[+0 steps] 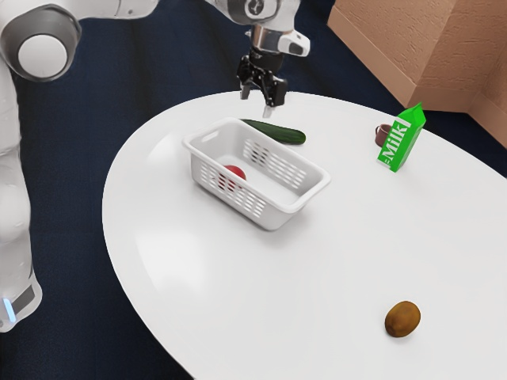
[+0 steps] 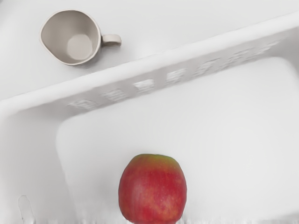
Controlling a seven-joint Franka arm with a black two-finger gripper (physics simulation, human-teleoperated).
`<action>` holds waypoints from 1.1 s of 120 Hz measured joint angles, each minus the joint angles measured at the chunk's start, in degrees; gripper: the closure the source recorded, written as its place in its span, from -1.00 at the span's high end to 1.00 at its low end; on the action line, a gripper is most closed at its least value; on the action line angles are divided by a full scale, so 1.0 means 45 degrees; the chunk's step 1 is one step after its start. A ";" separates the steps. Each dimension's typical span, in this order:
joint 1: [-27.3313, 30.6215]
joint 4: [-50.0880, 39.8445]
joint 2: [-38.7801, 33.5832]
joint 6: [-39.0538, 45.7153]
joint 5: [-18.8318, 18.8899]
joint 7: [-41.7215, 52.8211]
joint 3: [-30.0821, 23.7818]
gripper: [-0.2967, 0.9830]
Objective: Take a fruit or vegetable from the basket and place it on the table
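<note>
So yeah, my arm [image 1: 12, 158] is mostly white, all smooth rounded shells. There's one chunky round joint with a dark grey ring [image 1: 74, 41] around a flat pale disc [image 1: 42, 55], plus a neat light-blue strip [image 1: 9, 309] beside a dark grey patch [image 1: 28, 297] down low. The white wrist [image 1: 273, 39] has a kinda coppery tint, and my fingers [image 1: 274, 93] are black and chunky with pale tips [image 1: 268, 112].
</note>
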 joint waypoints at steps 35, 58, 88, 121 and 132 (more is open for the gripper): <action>0.0260 -0.3691 -0.1867 0.2111 -0.0515 -0.0402 0.0292 0.54; 0.0230 -0.4245 -0.2086 0.2699 -0.0626 -0.0742 -0.0092 0.54; 0.0247 -0.5048 -0.1985 0.3399 -0.0846 -0.1163 -0.0293 0.54; 0.0217 -0.5657 -0.1775 0.4020 -0.0883 -0.1473 -0.0495 0.54; 0.0223 -0.5811 -0.1762 0.4142 -0.0886 -0.1547 -0.0478 0.54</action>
